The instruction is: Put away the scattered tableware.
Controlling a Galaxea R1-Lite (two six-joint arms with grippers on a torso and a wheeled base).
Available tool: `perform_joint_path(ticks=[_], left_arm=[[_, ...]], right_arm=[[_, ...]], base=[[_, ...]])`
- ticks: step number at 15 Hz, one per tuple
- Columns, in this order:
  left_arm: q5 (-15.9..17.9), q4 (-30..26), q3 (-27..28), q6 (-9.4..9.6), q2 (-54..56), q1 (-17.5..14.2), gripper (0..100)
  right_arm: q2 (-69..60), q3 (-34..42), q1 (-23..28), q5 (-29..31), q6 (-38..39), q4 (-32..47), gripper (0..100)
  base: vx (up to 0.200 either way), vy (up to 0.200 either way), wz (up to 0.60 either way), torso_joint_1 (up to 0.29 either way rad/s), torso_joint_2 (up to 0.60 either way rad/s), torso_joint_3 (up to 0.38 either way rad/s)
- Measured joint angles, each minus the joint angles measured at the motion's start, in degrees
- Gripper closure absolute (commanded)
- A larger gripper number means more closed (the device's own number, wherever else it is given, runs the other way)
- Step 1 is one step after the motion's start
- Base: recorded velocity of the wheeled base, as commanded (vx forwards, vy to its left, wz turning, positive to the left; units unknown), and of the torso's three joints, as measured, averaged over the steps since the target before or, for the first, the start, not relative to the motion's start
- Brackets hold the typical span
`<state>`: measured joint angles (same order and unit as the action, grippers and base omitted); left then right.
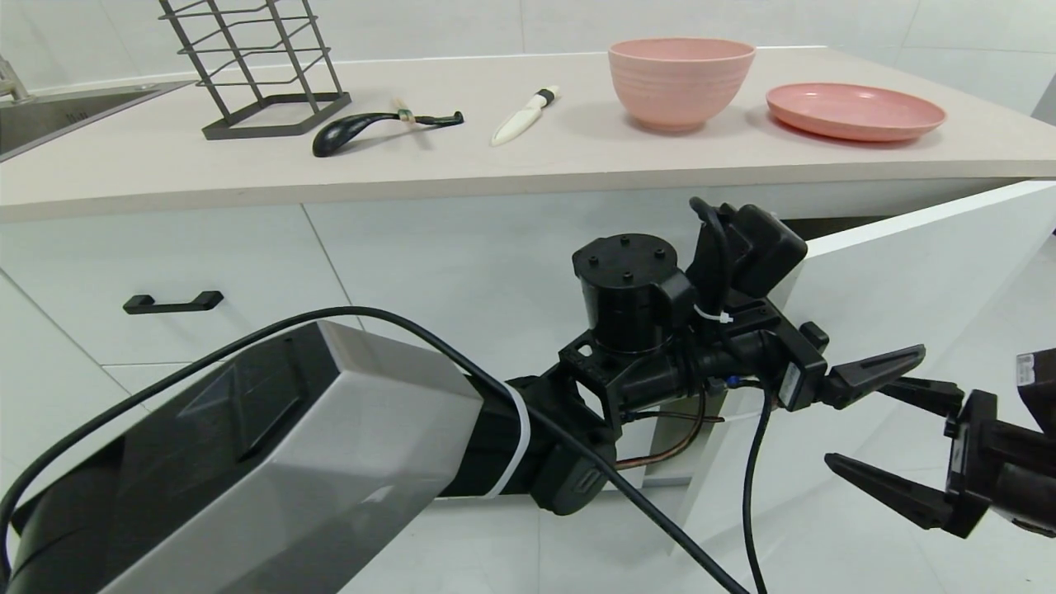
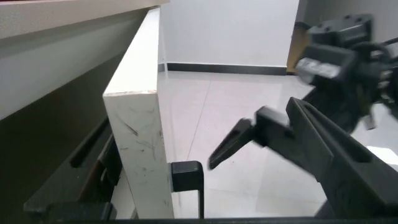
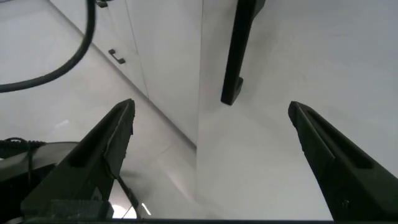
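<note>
- Countertop (image 1: 528, 165): it runs well above and beyond both grippers. All the scattered tableware lies on it, and none of it has been picked up.
- Cabinet door (image 1: 907, 280): it stands swung out from under the counter, with its white face just behind the two grippers. The step in hand looks like getting this door fully open so there is somewhere to stow things. That is best done by following the door's arc rather than tugging straight back. One arm should draw clear so the two do not knock together.
- Left gripper (image 1: 866, 375): its fingers are spread and grasp nothing, and it sits at the door's free edge.
- Right gripper (image 3: 210, 106): its fingers are wide apart and empty. It is just beside the left gripper and points toward it, which leaves little room between them.
- Pink bowl (image 1: 681, 82): it stands upright, above and beyond the left gripper. The pink plate (image 1: 854, 110) lies just beside the bowl, above the right gripper.
- Black spoon (image 1: 346, 132) and white knife (image 1: 521, 118): both lie well apart from the grippers on the left arm's side. The spoon is next to a wire rack (image 1: 256, 66).
- Door handle (image 3: 235, 56): in the right wrist view this black bar is ahead of that gripper, between its fingers and untouched. The left wrist view adds the thickness of the door's edge and the dark cabinet interior behind it. The head view supplies the tableware and shows how close the two grippers are.
</note>
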<state>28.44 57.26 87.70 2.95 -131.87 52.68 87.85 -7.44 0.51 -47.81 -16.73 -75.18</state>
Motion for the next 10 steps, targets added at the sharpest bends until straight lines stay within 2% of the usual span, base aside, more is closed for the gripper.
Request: perform_joint_path(ticks=[3, 10], left_arm=[[-1.95, -0.37, 0.00, -0.05, -0.09, 0.49, 0], [-2.52, -0.66, 0.01, 0.35, -1.45, 1.18, 0]], right_arm=[[-8.94, 4.61, 2.54, 0.30, 0.04, 0.68, 0], [-37.35, 7.22, 5.39, 3.21, 0.26, 5.33, 0]], base=[[0.000, 0.000, 0.00, 0.000, 0.00, 0.000], [0.000, 0.000, 0.00, 0.000, 0.00, 0.000]])
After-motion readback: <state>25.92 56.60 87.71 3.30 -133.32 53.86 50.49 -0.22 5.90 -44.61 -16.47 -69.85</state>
